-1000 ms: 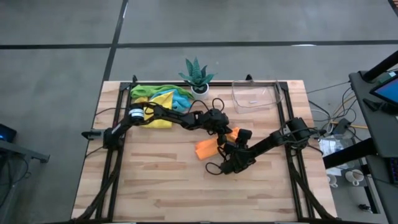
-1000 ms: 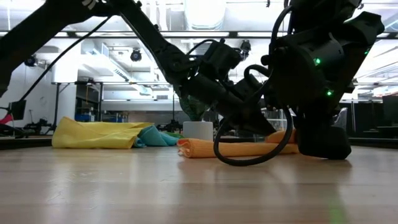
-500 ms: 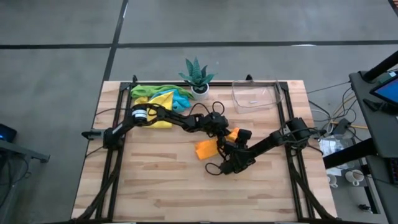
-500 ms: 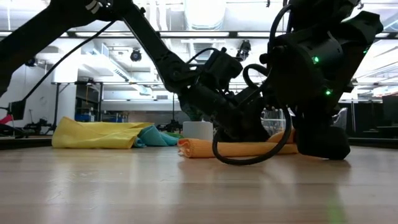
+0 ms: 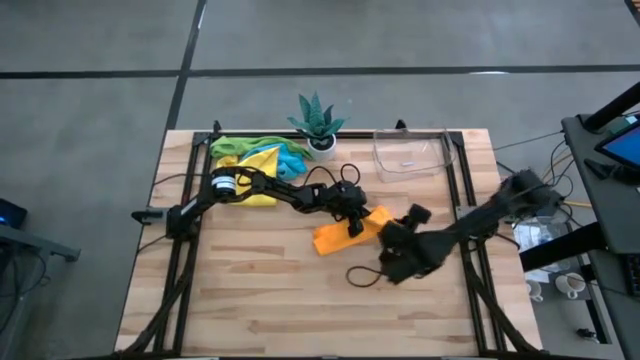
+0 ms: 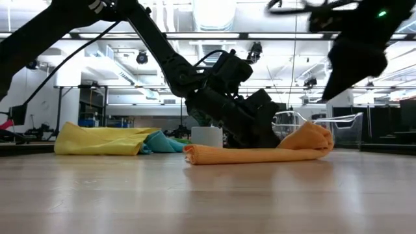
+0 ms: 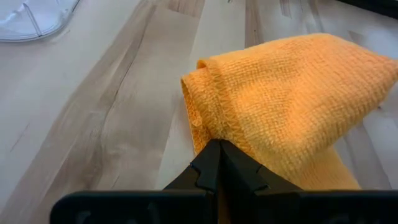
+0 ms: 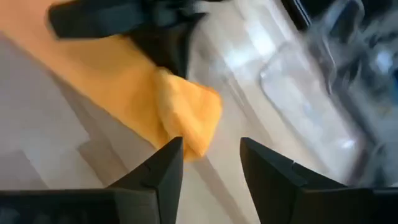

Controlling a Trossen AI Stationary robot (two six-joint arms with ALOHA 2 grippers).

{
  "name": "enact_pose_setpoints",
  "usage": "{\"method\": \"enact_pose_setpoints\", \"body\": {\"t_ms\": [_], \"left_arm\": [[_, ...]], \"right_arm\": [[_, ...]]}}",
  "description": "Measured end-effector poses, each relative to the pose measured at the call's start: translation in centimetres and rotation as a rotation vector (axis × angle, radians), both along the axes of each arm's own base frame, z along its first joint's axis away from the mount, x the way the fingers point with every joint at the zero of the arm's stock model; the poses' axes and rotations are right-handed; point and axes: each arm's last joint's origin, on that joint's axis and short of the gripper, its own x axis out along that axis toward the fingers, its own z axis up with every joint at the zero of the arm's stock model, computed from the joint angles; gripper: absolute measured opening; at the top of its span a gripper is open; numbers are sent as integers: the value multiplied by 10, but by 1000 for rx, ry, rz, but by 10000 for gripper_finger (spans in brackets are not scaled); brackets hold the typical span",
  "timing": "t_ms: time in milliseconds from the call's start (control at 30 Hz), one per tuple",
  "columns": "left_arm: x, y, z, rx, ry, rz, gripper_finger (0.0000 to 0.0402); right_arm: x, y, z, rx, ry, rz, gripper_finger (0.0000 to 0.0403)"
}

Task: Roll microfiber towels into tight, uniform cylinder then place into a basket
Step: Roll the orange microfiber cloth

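Note:
An orange microfiber towel (image 5: 340,232) lies in a long, loosely folded strip mid-table, with its bulged right end (image 6: 312,138) resting on the wood. My left gripper (image 7: 217,148) is shut at the towel's hemmed edge and slants down onto it (image 6: 257,133). My right gripper (image 8: 211,163) hangs open above the table, right of the towel (image 5: 400,250), and holds nothing. More towels (image 5: 255,155), yellow, green and blue, lie heaped at the far left. The clear basket (image 5: 410,155) stands at the far right. My left gripper has its shut fingertips on the orange towel's hemmed edge (image 7: 210,127), which runs in between the tips. It comes slanting down from the table's left. The towel lies on the table and humps up just beyond the fingers; how many layers are caught I cannot tell.
A green spiky plant in a white pot (image 5: 318,122) stands at the far edge between the towel heap and the basket. A black frame rail (image 5: 460,200) runs along the table's right side. Bare wood lies along the near edge (image 5: 300,310).
My right gripper has come off the orange towel's right end, risen well clear of the table and moved toward the right edge, rolling as it went. The towel's right end now lies uncovered as a soft bulge. My left gripper has sunk slightly onto the towel.

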Motion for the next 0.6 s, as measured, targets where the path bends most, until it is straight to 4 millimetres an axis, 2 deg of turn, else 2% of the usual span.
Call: {"method": "enact_pose_setpoints", "body": {"t_ms": [133, 267, 333, 467, 600], "left_arm": [[0, 0, 0, 1, -8, 0, 0], [1, 1, 1, 4, -19, -1, 0], [1, 1, 1, 8, -20, -5, 0], [1, 1, 1, 8, -20, -6, 0], [1, 1, 1, 8, -20, -6, 0]], "right_arm": [[-37, -8, -2, 153, -278, -117, 156], [-58, -21, -19, 320, -531, -173, 157], [-64, -28, -27, 331, -639, -178, 157], [-69, -44, -40, 309, -726, -190, 148], [-62, -51, -54, 299, -789, -148, 96]]}}
